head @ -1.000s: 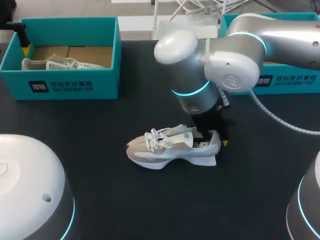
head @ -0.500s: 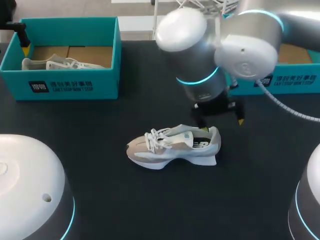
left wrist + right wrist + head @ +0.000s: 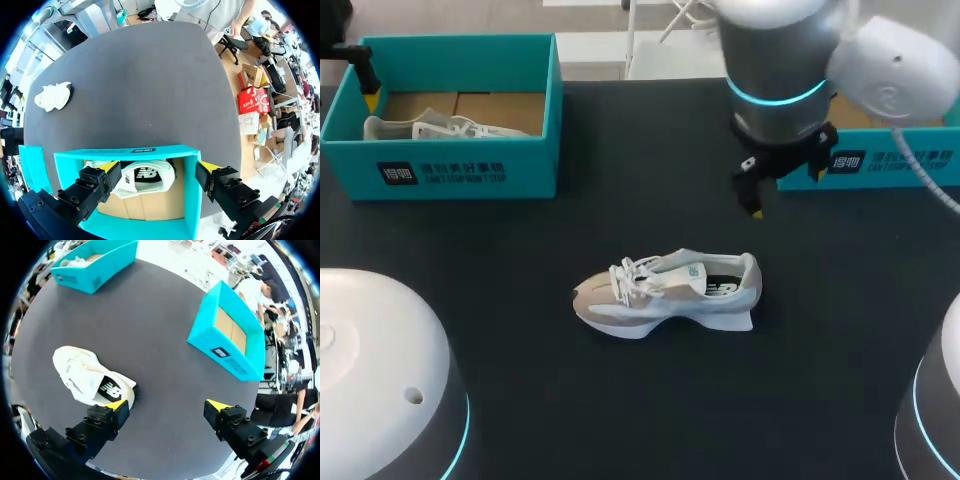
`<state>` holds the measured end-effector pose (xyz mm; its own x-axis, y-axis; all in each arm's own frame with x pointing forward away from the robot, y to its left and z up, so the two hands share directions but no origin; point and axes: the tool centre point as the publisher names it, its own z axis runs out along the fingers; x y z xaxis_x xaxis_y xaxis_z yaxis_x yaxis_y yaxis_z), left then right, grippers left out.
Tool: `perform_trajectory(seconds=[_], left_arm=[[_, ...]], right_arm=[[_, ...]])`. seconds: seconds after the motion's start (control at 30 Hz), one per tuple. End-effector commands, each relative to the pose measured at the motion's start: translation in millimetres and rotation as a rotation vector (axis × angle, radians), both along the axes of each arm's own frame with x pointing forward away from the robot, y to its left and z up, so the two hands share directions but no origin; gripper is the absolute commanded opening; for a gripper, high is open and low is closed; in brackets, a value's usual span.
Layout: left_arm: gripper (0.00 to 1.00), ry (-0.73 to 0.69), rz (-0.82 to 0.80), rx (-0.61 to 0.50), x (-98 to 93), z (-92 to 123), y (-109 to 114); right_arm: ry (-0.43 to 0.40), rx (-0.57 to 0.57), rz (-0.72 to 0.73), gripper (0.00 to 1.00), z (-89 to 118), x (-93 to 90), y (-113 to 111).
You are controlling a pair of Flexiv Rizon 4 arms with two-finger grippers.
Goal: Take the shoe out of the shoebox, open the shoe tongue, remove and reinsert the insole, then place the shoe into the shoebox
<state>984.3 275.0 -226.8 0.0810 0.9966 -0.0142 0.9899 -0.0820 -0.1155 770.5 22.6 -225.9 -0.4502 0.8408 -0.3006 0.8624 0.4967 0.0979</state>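
A white and beige sneaker [image 3: 665, 290] stands on its sole in the middle of the black table, its toe pointing left. My right gripper [image 3: 786, 192] hangs open above and to the right of its heel, touching nothing. In the right wrist view the sneaker [image 3: 87, 375] lies beside one finger of the right gripper [image 3: 167, 405]. An empty teal shoebox [image 3: 230, 340] stands ahead of it. My left gripper [image 3: 159, 167] is open over the other teal shoebox [image 3: 190, 200], which holds a second white shoe [image 3: 142, 177].
The left shoebox [image 3: 440, 165] stands at the back left, and the right shoebox [image 3: 895, 160] at the back right is partly hidden by my right arm. White arm bases [image 3: 380, 380] fill the front corners.
My right gripper has opened, let go of the sneaker's heel, risen and drawn back to the right. The sneaker stays where it was. The left arm has not moved.
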Motion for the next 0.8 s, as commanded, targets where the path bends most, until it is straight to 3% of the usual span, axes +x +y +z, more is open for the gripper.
perform_trajectory(seconds=[0.03, 0.47, 0.5, 0.57, 0.6, 0.8], left_arm=[[1.0, -0.003, -0.001, 0.001, -1.0, 0, 0], [1.0, -0.003, -0.001, 0.001, -1.0, 0, 0], [1.0, -0.003, -0.001, 0.001, -1.0, 0, 0], [1.0, -0.003, -0.001, 0.001, -1.0, 0, 0], [1.0, -0.003, -0.001, 0.001, -1.0, 0, 0], [1.0, -0.003, -0.001, 0.001, -1.0, 0, 0]], right_arm=[[0.144, 0.116, 0.359, 1.0, -1, -0.6, -11], [0.144, 0.116, 0.359, 1.0, -1, -0.6, -11], [0.128, 0.27, 0.463, 1.0, -4, 1.7, -4], [0.137, 0.387, 0.597, 1.0, -10, 2.5, 3], [0.11, 0.513, 0.656, 1.0, -12, 2.0, 5], [0.05, 0.811, 0.903, 1.0, -15, -1.5, 2]])
